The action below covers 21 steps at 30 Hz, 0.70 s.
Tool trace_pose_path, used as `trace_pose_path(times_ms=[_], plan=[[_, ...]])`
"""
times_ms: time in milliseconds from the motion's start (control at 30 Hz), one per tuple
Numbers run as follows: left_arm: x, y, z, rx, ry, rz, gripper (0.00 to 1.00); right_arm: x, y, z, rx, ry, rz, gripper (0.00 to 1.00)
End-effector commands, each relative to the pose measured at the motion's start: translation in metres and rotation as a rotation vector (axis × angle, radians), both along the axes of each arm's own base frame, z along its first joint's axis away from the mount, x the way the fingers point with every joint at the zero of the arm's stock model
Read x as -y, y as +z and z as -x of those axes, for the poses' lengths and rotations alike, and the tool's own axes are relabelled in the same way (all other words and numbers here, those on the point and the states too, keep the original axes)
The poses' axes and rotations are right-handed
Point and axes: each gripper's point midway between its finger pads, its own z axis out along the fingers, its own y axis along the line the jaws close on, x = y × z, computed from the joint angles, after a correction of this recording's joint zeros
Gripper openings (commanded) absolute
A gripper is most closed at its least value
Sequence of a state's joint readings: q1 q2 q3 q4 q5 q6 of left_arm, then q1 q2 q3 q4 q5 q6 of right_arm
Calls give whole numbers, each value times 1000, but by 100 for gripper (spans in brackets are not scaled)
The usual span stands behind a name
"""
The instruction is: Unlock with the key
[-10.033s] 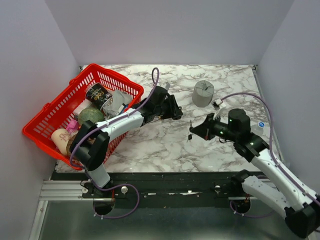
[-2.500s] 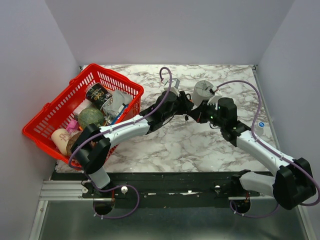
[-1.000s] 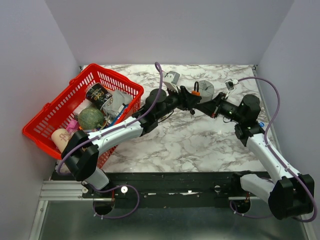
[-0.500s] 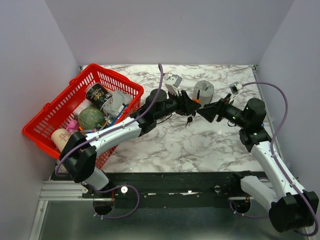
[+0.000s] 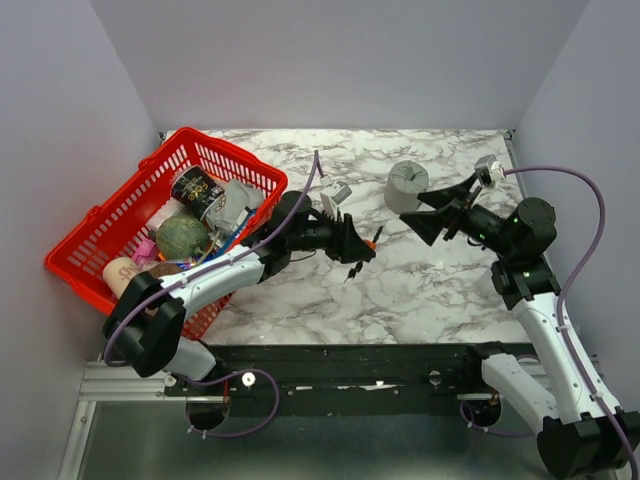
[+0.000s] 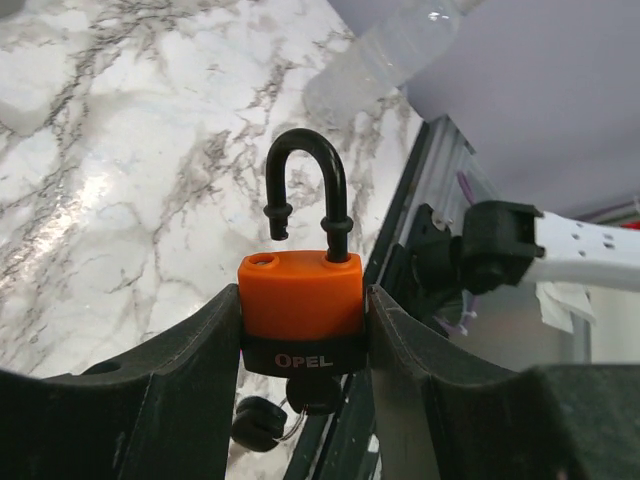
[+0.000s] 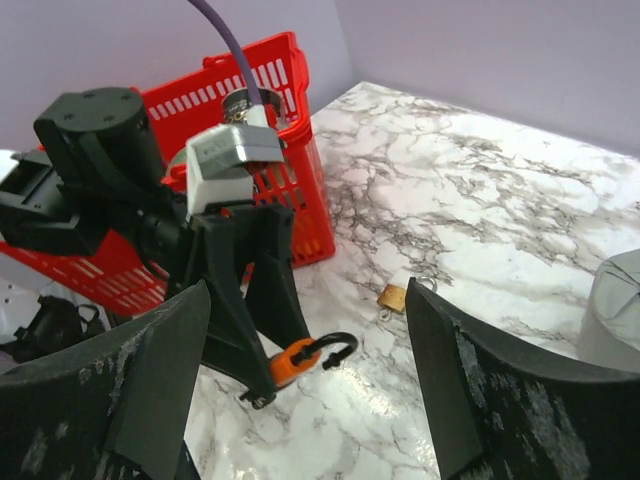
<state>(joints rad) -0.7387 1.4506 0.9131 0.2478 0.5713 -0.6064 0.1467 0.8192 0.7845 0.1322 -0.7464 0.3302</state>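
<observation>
While the left gripper (image 6: 303, 330) clamps the body of the orange padlock (image 6: 300, 290) between its fingers above the marble table (image 6: 120, 150), the shackle stands open, one leg free of its hole. The key (image 6: 316, 392) sits in the lock's underside, black head showing, and a second black-headed key (image 6: 258, 422) dangles beside it. The right gripper (image 7: 308, 300) hangs well apart from the lock, fingers spread wide, holding nothing. A brass padlock (image 7: 392, 296) lies on the table near a red basket (image 7: 270, 90).

The tiny key with a black head (image 6: 315, 394) is stuck in the bottom of the orange padlock (image 6: 300, 300). Its head points down, above the middle of the worktop (image 6: 120, 150).
</observation>
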Motion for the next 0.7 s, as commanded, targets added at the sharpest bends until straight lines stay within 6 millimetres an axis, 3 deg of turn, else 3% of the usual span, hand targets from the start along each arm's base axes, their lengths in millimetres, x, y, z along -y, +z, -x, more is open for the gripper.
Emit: trace_pose_path(times_ms=[0,233,667], plan=[[-13,55,39,93,-243,196,0,-13,-11,15,1,163,62,87],[-21,66,65,70,-391,259,0,-30,-21,25,-36,304,68,87],[-21,63,63,77,-379,249,0,-63,-39,51,-119,522,66,82]])
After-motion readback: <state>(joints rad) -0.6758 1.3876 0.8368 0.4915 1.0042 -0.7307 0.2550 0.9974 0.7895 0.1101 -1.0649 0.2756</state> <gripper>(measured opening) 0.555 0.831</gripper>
